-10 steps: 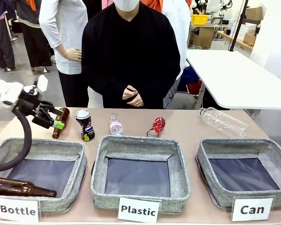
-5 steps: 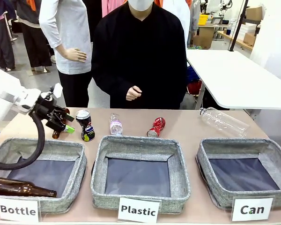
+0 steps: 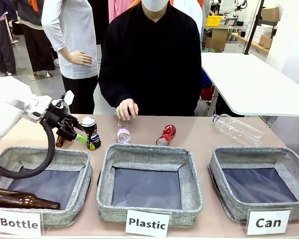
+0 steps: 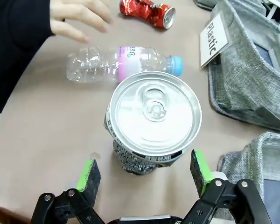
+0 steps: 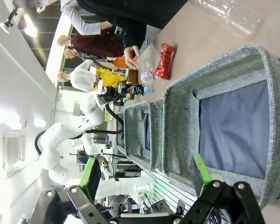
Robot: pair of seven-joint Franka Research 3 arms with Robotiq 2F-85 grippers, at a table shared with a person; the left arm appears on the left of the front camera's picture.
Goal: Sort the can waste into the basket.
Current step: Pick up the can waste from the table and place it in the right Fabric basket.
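The left arm is seen entering from the left, its wrist tilted down toward the table behind the "Bottle" basket [image 3: 45,155]. The left gripper [image 3: 78,136] is spread wide with nothing clamped. In the left wrist view its green pads [image 4: 88,173] are placed either side of the upright Pepsi can [image 4: 154,114], with gaps showing on both sides. The crushed red can [image 3: 166,134] is found lying on the table behind the "Plastic" basket [image 3: 149,151], well apart from the "Can" basket [image 3: 254,151]. The right gripper [image 5: 145,171] is held fully open and empty off to the right of that basket. A person's hand [image 3: 126,108] is rested fingers-down by a clear plastic bottle [image 3: 122,132].
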